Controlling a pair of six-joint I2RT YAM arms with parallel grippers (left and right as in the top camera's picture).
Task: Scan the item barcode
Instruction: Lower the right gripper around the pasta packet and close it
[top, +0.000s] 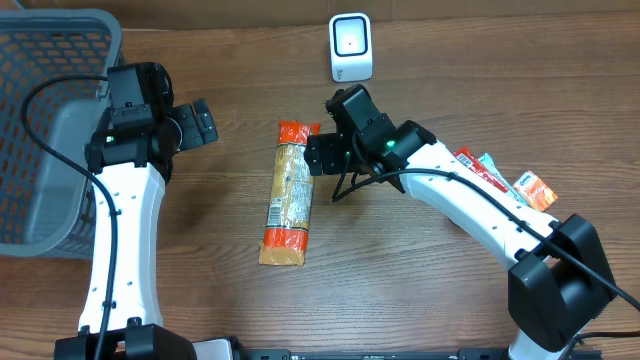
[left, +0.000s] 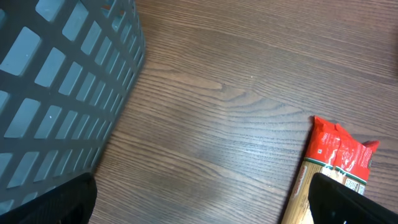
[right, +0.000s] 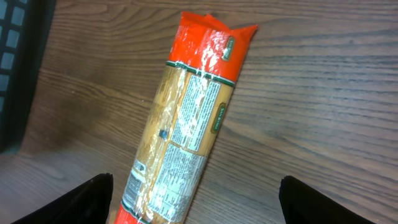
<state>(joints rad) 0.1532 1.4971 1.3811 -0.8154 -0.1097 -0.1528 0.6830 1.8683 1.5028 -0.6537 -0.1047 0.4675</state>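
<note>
Overhead: right gripper and left gripper jaws wide, empty; slick pasta packet mid-frame may slide when pinched, never squarely facing scanner

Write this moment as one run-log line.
left gripper open | right gripper open, by orange packet | packet flat on table | white scanner apart

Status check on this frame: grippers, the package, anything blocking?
Left gripper open, empty, near basket. Right gripper open beside pasta package, not gripping. Package flat on table, nothing on it; scanner stands apart.

Packet lies on table, scanner behind it.
</note>
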